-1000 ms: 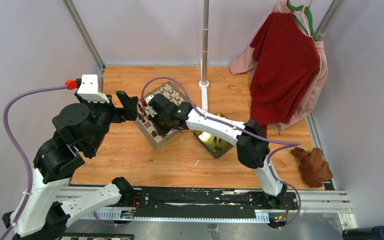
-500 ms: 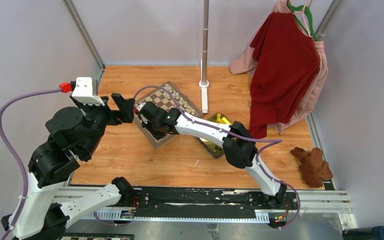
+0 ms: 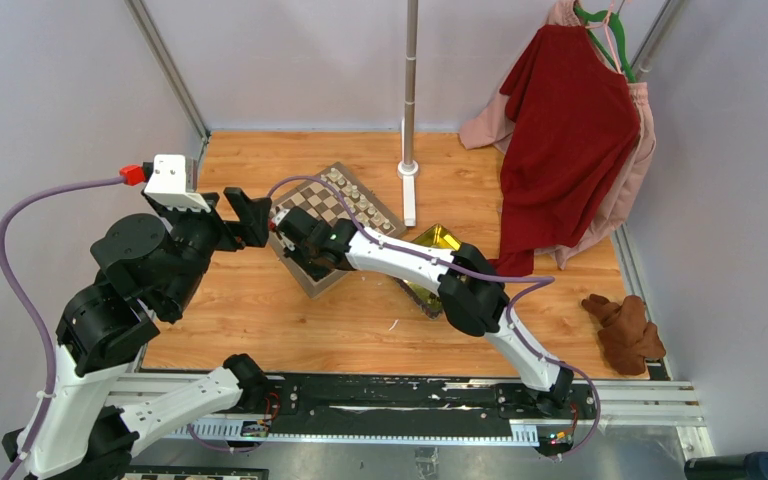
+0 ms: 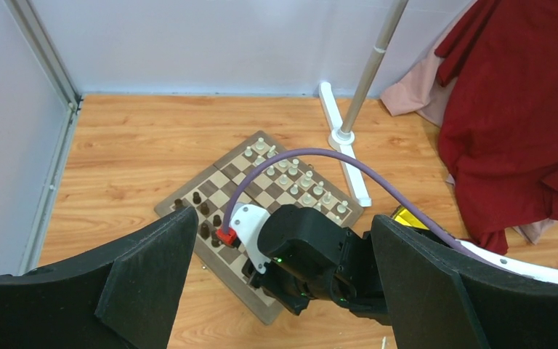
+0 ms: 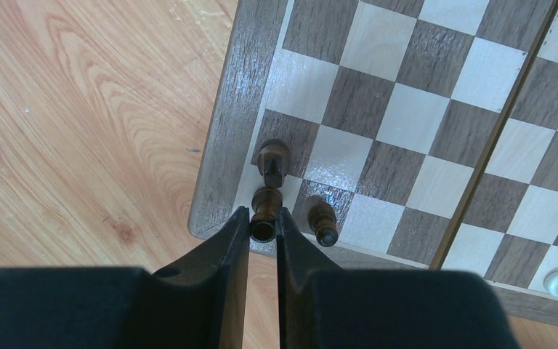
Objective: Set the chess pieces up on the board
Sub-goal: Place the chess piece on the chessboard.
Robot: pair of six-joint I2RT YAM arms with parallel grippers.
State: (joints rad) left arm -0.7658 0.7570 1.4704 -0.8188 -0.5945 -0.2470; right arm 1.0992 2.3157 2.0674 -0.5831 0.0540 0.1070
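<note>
The board (image 5: pixel 436 109) lies tilted on the wooden table, and it also shows in the top view (image 3: pixel 315 203) and the left wrist view (image 4: pixel 225 182). My right gripper (image 5: pixel 263 218) is shut on a dark brown piece (image 5: pixel 264 207) over the board's corner square, beside two other dark pieces (image 5: pixel 272 160) (image 5: pixel 322 218). Cream-white pieces (image 4: pixel 294 182) stand in rows on the far side, and several dark pieces (image 4: pixel 200 211) stand near the left edge. My left gripper (image 4: pixel 283 291) is open and empty, held high above the board, looking down on the right wrist (image 4: pixel 312 254).
A shiny yellow tray (image 3: pixel 438 240) lies right of the board, partly under the right arm. A white pole stand (image 3: pixel 409 165) rises behind the board. Red and pink garments (image 3: pixel 570 130) hang at the back right. A brown cloth (image 3: pixel 628 325) lies at the right.
My right gripper has moved slightly left at the board's near corner, uncovering more of the white pieces. My left arm has drawn back slightly to the left.
</note>
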